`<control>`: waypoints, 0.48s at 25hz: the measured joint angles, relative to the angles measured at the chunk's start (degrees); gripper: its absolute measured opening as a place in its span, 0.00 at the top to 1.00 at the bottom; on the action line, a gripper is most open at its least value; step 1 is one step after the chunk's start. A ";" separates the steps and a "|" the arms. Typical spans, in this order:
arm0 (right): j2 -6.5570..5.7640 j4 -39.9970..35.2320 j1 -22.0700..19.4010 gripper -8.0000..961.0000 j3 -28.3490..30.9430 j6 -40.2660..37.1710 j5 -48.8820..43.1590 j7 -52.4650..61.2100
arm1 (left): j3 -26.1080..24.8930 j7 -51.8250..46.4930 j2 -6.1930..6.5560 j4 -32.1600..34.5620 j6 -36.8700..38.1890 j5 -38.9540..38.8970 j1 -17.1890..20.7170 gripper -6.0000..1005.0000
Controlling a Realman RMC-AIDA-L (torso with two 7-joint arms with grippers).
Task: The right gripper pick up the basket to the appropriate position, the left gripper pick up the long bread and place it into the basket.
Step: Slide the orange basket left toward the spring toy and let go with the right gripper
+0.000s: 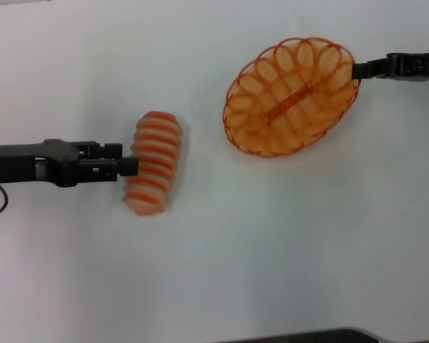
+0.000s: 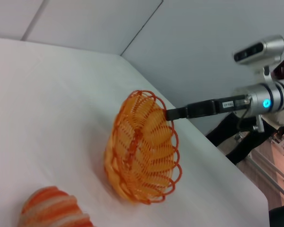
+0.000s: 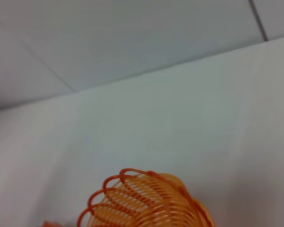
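The long bread (image 1: 154,163), cream with orange stripes, is left of centre on the white table; one end of it shows in the left wrist view (image 2: 52,208). My left gripper (image 1: 131,166) reaches in from the left and is shut on the bread's left side. The orange wire basket (image 1: 292,96) is at the upper right. My right gripper (image 1: 359,70) is shut on its right rim. In the left wrist view the basket (image 2: 142,149) is tilted up on the side that the right gripper (image 2: 173,113) holds. Its rim shows in the right wrist view (image 3: 146,203).
The white table (image 1: 222,271) carries nothing else. A dark edge (image 1: 307,336) shows at its near side. Beyond the table's right edge are my right arm's grey camera (image 2: 258,49) and some dark equipment (image 2: 241,137).
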 joint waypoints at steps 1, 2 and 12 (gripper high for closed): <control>0.38 0.11 -0.81 0.90 0.44 -0.01 1.45 -0.19 | 0.00 0.00 0.02 -0.03 0.00 0.00 -0.19 0.28; 0.72 0.30 -1.61 0.90 0.95 -0.01 2.78 -0.38 | 0.00 0.00 0.03 -0.05 0.00 0.00 -0.38 0.28; 3.20 10.13 -5.27 0.92 7.84 1.08 12.74 -5.45 | 0.05 -0.24 0.07 -0.13 0.01 0.00 -1.04 0.28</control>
